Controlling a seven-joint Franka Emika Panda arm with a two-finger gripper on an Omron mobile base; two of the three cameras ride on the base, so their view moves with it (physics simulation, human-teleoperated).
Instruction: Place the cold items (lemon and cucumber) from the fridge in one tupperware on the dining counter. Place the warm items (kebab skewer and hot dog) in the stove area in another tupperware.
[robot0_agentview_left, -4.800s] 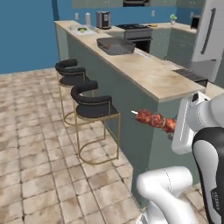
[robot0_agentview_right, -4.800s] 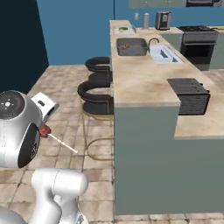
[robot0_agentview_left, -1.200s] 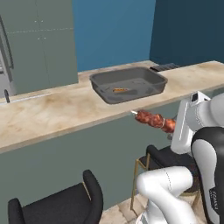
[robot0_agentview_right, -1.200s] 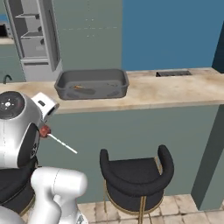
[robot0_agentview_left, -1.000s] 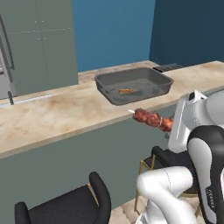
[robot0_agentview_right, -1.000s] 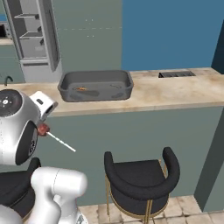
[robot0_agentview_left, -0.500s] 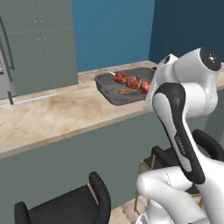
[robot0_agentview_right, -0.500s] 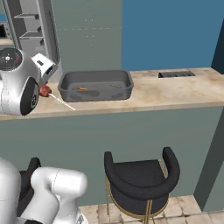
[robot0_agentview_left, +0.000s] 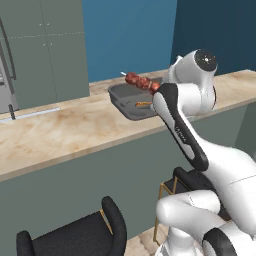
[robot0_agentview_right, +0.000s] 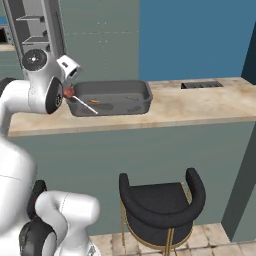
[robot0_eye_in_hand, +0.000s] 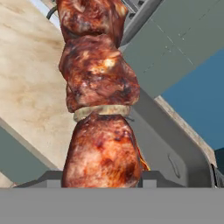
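Skewer (robot0_agentview_left: 141, 82) now over tupperware (robot0_agentview_right: 112, 98)

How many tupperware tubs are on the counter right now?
1: the grey tupperware sits on the counter, under the kebab skewer. Others may lie beyond these views.

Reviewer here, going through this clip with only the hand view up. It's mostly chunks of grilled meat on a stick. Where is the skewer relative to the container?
Observer: In the left base view the kebab skewer hangs in the air above the dark tupperware, not yet inside it.
Reviewer: Anything already in that container?
Observer: Yes, a small orange item lies on its floor; I cannot tell what it is.
Reviewer: Where does the container sit?
Observer: On the beige dining counter, with a black stool in front of it.
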